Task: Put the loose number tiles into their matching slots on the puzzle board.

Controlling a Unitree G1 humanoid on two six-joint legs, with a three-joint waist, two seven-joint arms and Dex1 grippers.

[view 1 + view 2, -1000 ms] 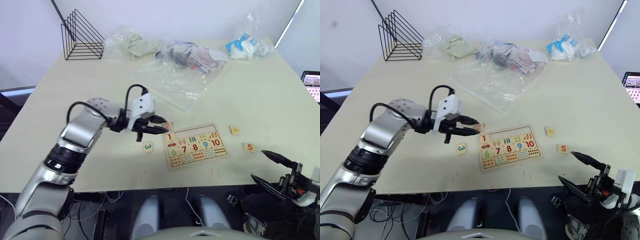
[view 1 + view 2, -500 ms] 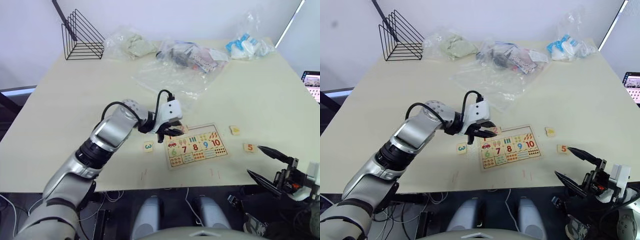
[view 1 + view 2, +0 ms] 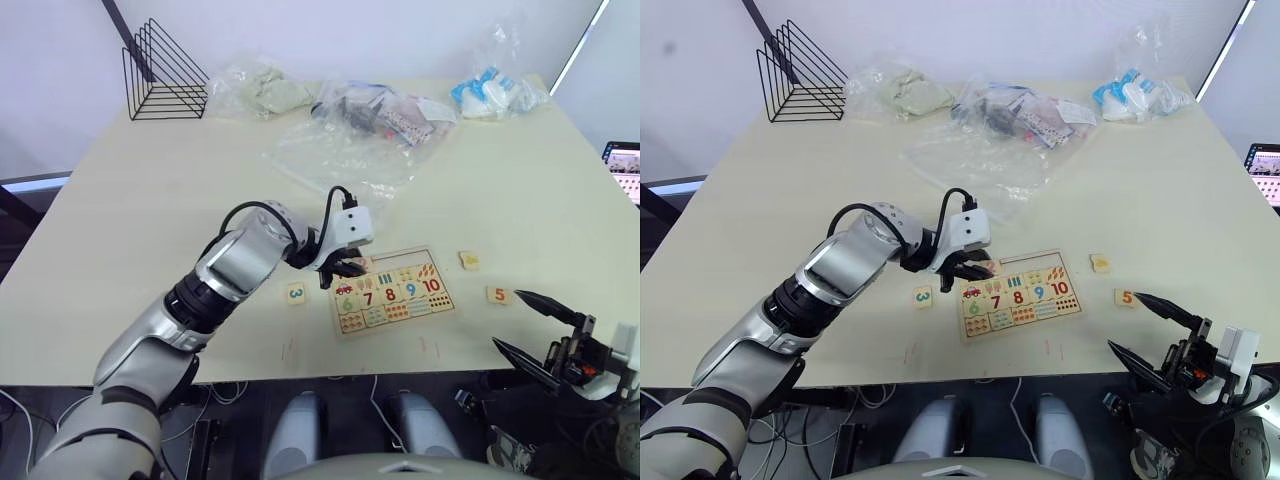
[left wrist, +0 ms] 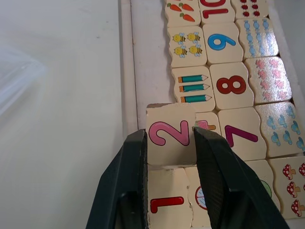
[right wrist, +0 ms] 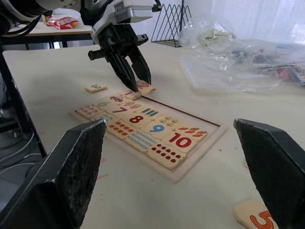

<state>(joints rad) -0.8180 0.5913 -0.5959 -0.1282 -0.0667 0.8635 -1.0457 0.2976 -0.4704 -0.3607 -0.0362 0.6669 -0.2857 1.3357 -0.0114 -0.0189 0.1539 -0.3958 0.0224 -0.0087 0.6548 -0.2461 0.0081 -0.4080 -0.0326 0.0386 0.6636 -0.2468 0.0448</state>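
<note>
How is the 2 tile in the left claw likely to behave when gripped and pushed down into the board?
The 2 tile looks like stiff flat wood, so it probably won't flex between the left claw fingers. Being small and thin, it seems light. Held tilted over the puzzle board, it may catch on neighbouring tiles.

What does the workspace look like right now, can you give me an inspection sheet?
Surface: pale table, mostly bare near the front.
Job's things: puzzle board near the front edge; 2 tile held over the board's top row beside the seated 1; 3 tile loose to the board's left; 5 tile and yellow-marked tile loose to its right.
Clutter: clear plastic bags at the back; black wire rack.
Grippers: left gripper jaws shut on the 2 tile; right gripper jaws open, over the table near the 5 tile.
Cables: black cable looping along the left arm.
Surroundings: white wall behind.
</note>
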